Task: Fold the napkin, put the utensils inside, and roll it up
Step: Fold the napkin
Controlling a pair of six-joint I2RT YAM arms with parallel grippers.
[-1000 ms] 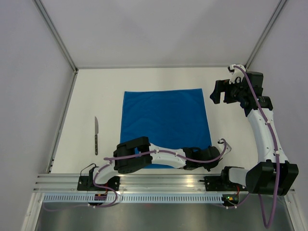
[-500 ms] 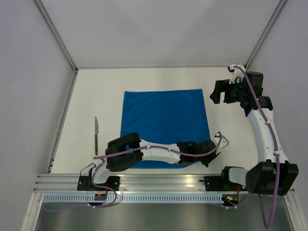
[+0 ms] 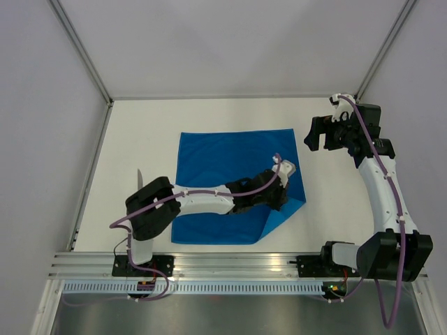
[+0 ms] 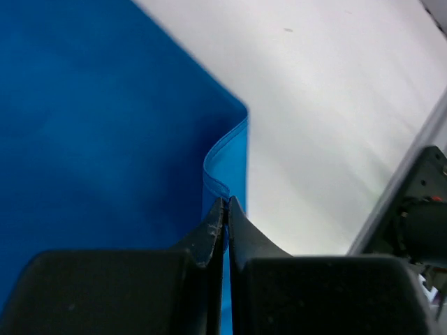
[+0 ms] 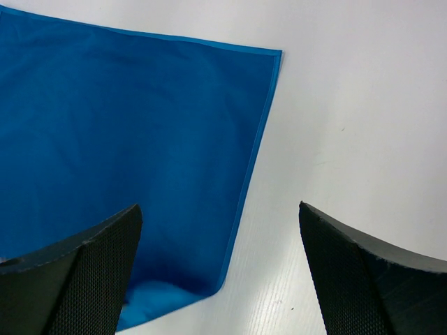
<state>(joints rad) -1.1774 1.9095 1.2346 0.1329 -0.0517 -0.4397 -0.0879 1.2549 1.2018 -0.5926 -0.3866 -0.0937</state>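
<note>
Left gripper [image 4: 225, 209] pinching the napkin's [image 3: 223, 157] near-right corner, fold under way.
Jaws are pressed together on the hem. That corner is raised off the table [image 3: 140, 125] and doubled toward the middle, and the rest lies flat mid-table. Right gripper [image 3: 318, 134] is spread wide and empty, hovering near the far-right corner. The cloth looks thin, light and limp, so it should drape and drag; grip it at hem corners, not mid-panel. Knife [image 3: 139, 176] sits left of the napkin, mostly hidden by the left arm and probably not touching the cloth. It looks stiff and slippery, best taken across the handle.
</note>
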